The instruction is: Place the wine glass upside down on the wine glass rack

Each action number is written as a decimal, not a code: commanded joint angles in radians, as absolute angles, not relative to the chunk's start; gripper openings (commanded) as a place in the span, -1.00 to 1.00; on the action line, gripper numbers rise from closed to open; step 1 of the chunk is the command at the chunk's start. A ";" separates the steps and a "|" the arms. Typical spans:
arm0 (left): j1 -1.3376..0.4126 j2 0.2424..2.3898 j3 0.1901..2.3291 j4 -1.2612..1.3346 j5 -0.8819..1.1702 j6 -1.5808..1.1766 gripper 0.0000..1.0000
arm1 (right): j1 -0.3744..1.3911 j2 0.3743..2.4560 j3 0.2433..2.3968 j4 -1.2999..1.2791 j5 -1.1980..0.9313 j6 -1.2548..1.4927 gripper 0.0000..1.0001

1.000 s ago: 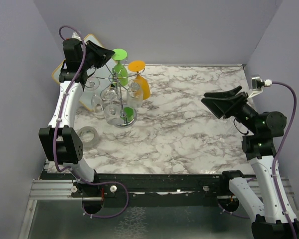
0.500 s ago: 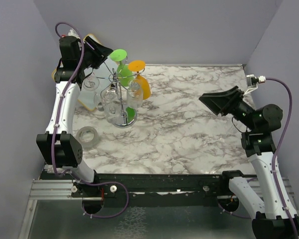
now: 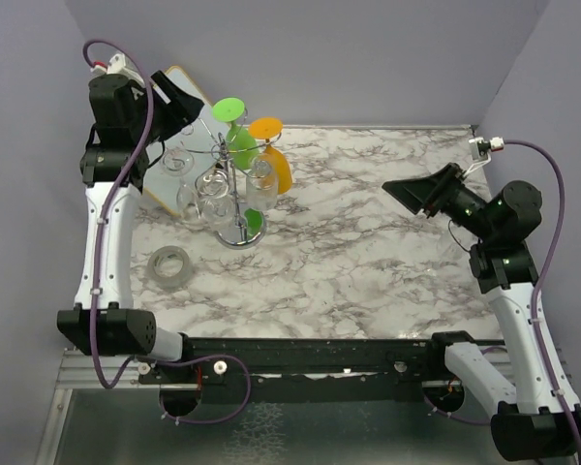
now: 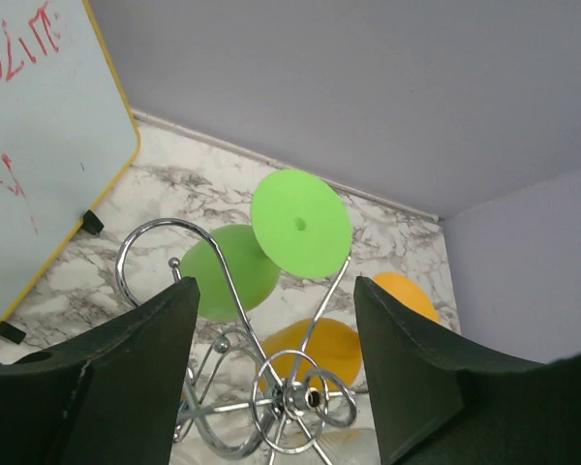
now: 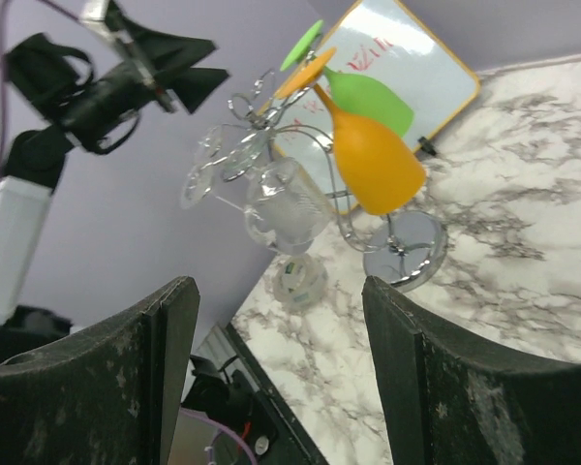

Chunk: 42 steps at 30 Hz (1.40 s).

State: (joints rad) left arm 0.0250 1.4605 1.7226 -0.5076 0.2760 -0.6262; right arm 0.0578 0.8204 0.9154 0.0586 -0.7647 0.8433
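The chrome wine glass rack (image 3: 234, 189) stands on its round disc base (image 3: 240, 234) at the table's back left. Several wine glasses hang upside down from its wire arms: a green one (image 3: 236, 143), an orange one (image 3: 278, 170) and clear ones (image 3: 213, 194). My left gripper (image 3: 179, 92) is open and empty, raised above and behind-left of the rack. In the left wrist view the rack's hub (image 4: 305, 397) and the green glass's foot (image 4: 300, 223) show between the left fingers (image 4: 145, 368). My right gripper (image 3: 412, 189) hangs open and empty over the right side, facing the rack (image 5: 271, 145).
A grey tape roll (image 3: 169, 262) lies in front-left of the rack. A yellow-edged whiteboard (image 3: 158, 189) leans at the back left corner. Purple walls close in the table on three sides.
My left gripper has opened and lifted back and to the left, away from the rack's top. The right gripper has shifted slightly lower and stays open.
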 commanded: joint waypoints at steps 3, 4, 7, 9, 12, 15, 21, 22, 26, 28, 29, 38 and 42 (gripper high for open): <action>0.029 1.248 1.687 -0.521 0.343 -0.447 0.50 | 0.059 0.846 1.025 -0.246 -0.548 0.589 0.47; 0.029 1.223 1.668 -0.518 0.387 -0.427 0.54 | 0.059 0.845 1.033 -0.288 -0.487 0.548 0.47; 0.028 1.159 1.600 -0.504 0.553 -0.392 0.58 | 0.059 0.847 1.058 -0.396 -0.285 0.453 0.48; 0.016 1.118 1.551 -0.495 0.628 -0.377 0.58 | 0.060 0.857 1.072 -0.463 -0.160 0.406 0.49; -0.042 1.062 1.477 -0.480 0.698 -0.356 0.60 | 0.059 0.870 1.081 -0.557 0.026 0.378 0.48; -0.115 1.028 1.435 -0.475 0.761 -0.316 0.62 | 0.059 0.860 1.034 -0.589 0.216 0.395 0.36; -0.228 1.016 1.415 -0.457 0.901 -0.260 0.68 | 0.059 0.867 0.980 -0.663 0.348 0.450 0.19; -0.237 1.016 1.414 -0.453 0.920 -0.259 0.69 | 0.059 0.865 0.974 -0.668 0.352 0.454 0.18; -0.264 1.009 1.406 -0.435 0.944 -0.260 0.73 | 0.059 0.856 0.959 -0.707 0.389 0.471 0.19; -0.268 1.006 1.403 -0.433 0.926 -0.266 0.77 | 0.058 0.856 0.944 -0.723 0.399 0.473 0.25; -0.270 1.006 1.403 -0.433 0.915 -0.275 0.80 | 0.059 0.856 0.935 -0.727 0.402 0.474 0.28; -0.270 1.028 1.440 -0.433 0.863 -0.352 0.94 | 0.059 0.911 0.884 -0.676 0.347 0.461 0.25; -0.270 1.038 1.429 -0.433 0.861 -0.397 0.90 | 0.059 0.925 0.862 -0.643 0.293 0.444 0.01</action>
